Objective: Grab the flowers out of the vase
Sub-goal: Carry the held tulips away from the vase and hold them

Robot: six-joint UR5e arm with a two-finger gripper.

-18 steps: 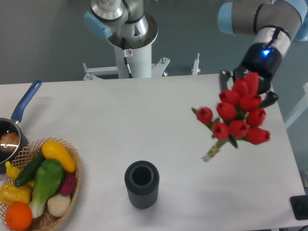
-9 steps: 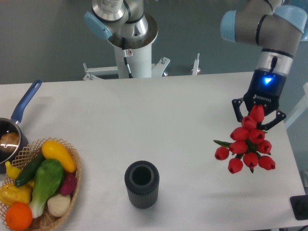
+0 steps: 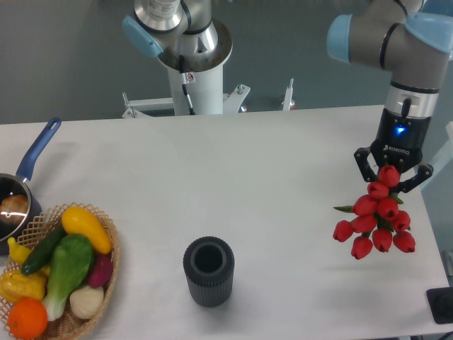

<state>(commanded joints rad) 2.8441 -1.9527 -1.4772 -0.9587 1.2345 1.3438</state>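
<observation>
The gripper [image 3: 391, 177] hangs over the right side of the table [image 3: 233, 184], pointing downward, its two black fingers [image 3: 362, 164] closed in around the top of the flowers [image 3: 378, 222]. The bunch of red tulip buds hangs below the fingers, clear of the tabletop, with a green leaf sticking out to the left. How tightly the fingers press on the bunch cannot be made out, but the flowers hang from them and touch nothing else. A blue light glows on the wrist just above the gripper, and the grey and pale blue arm [image 3: 386, 42] rises from there to the upper right corner.

The vase [image 3: 209, 271] stands upright near the front edge of the table, well apart from the flowers to their left, its round mouth showing dark inside. At the far left a wicker basket [image 3: 56, 283] holds fruit and vegetables, and a saucepan [image 3: 21, 191] with a blue handle sits just behind it.
</observation>
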